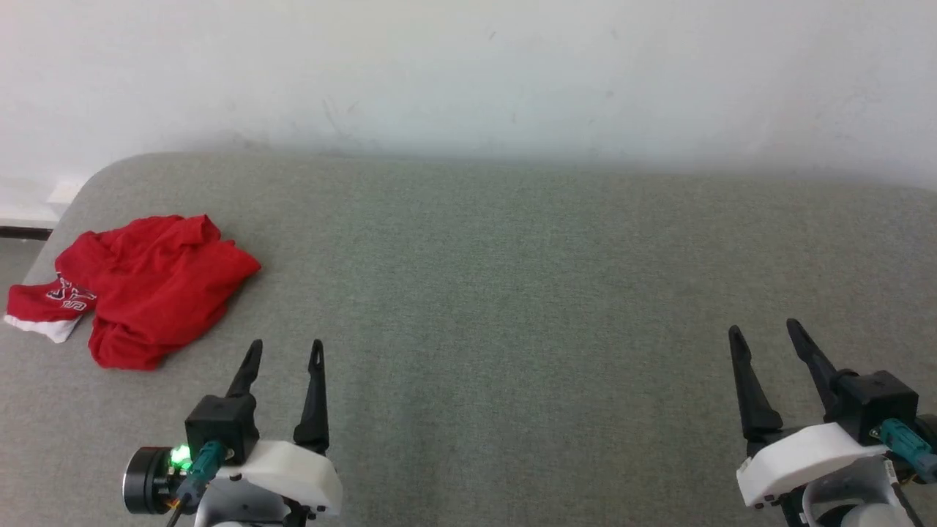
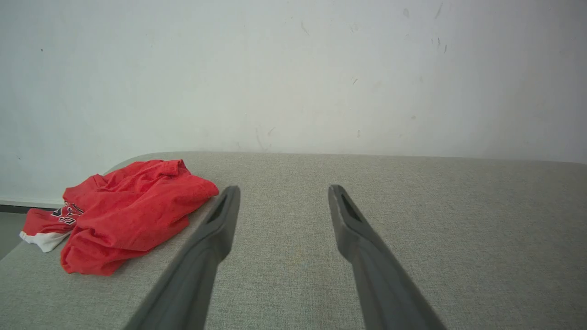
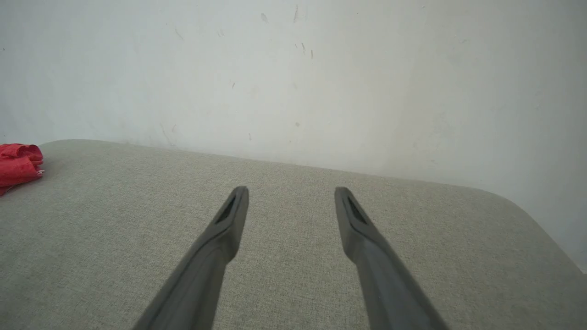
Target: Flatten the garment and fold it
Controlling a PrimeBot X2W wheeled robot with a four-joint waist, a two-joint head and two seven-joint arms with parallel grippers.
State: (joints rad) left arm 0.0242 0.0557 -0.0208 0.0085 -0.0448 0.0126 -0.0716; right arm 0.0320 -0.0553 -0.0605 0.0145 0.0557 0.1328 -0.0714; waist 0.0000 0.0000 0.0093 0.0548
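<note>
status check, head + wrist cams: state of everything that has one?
bright red soft-fabric shorts: crumpled in a heap, neither flattened nor folded, white-trimmed leg hem at the surface's left edge.
left gripper: long dark fingers open, empty, apart from the shorts.
right gripper: long dark fingers open, empty, far from the shorts.
small green light on the left wrist: lit.
grey fabric-covered surface: flat, bearing the shorts near its left end.

Grey fabric surface (image 1: pixel 512 293), scuffed white wall (image 1: pixel 468 73)

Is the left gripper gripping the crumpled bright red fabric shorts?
No, the left gripper hangs open over the grey padded surface, apart from the crumpled bright red fabric shorts lying farther left.
</note>
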